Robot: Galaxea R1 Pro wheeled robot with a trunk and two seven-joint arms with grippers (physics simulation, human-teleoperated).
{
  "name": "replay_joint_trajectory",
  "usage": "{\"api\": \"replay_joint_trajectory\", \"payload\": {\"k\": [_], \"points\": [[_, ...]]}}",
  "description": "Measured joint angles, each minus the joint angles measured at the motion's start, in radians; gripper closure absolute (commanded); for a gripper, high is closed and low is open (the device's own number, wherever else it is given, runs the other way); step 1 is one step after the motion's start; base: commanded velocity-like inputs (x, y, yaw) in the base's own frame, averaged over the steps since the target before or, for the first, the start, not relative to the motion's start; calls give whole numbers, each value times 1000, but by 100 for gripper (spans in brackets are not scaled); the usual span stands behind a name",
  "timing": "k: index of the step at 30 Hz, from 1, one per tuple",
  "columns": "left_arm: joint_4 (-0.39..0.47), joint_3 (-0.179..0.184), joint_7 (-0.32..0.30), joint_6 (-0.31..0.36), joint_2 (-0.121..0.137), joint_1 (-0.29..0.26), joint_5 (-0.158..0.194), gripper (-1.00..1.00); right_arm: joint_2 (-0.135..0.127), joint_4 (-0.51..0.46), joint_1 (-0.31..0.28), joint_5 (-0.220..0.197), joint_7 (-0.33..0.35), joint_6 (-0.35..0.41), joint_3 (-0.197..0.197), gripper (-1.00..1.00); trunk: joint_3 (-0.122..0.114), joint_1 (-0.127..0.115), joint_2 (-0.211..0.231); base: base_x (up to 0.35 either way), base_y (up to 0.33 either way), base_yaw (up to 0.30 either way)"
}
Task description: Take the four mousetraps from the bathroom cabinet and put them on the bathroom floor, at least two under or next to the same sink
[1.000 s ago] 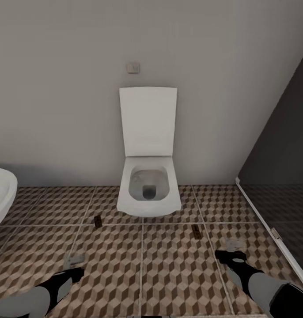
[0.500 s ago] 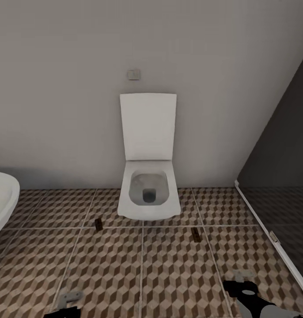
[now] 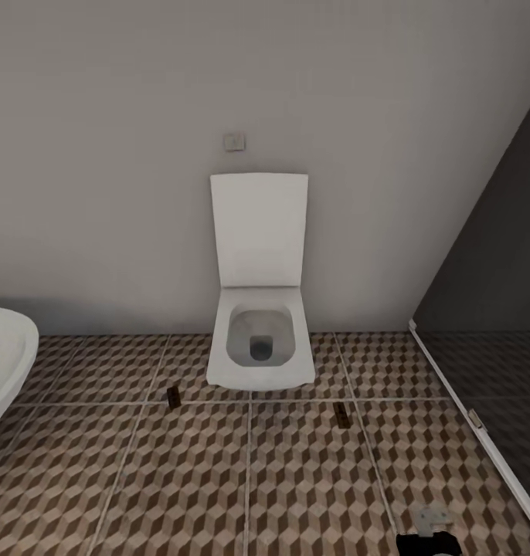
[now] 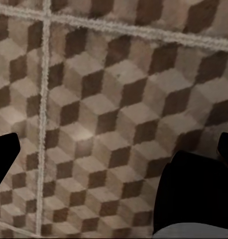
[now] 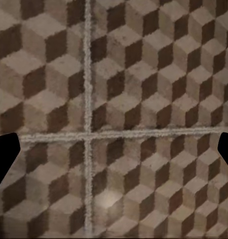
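Observation:
Two mousetraps lie on the bathroom floor [image 3: 249, 479], small dark brown pieces flanking the toilet front: one [image 3: 173, 397] on the left, one [image 3: 341, 412] on the right. The right gripper [image 3: 431, 529] pokes in at the head view's bottom edge, well short of the right mousetrap. In the right wrist view the right gripper [image 5: 114, 152] is open over bare cube-pattern tiles with its black fingertips [image 5: 4, 154] far apart. The left gripper [image 4: 114, 154] is likewise open over tiles, nothing between its fingertips [image 4: 4, 152]. The sink is partly in view and the cabinet is out of view.
A square white toilet [image 3: 259, 347] with its lid up stands against the grey wall. A rounded white sink rim [image 3: 6, 363] juts in at the left. The dark glass shower [image 3: 489, 363] closes off the right side. A dark robot part [image 4: 193, 194] shows under the left wrist.
The whole head view has shifted, with the toilet lower in the picture. Both arms have drawn back toward the bottom edge; the left one has left the head view. The mousetraps lie as before.

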State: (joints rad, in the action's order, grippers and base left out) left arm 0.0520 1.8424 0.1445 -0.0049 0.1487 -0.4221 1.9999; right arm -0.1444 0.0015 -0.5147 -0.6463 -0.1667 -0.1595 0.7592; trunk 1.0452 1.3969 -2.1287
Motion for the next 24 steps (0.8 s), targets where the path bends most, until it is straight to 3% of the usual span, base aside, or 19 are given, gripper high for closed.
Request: {"api": "replay_joint_trajectory", "payload": {"k": [13, 24], "points": [[-4, 0, -1, -6, 12, 69, -2, -100, 32, -1, 115, 144, 4, -55, 4, -100, -41, -50, 91, 0, 0, 0], [0, 1, -4, -6, 14, 104, -4, -100, 50, 1, 191, 172, 5, -96, 4, -100, -75, -92, 168, 0, 0, 0]]}}
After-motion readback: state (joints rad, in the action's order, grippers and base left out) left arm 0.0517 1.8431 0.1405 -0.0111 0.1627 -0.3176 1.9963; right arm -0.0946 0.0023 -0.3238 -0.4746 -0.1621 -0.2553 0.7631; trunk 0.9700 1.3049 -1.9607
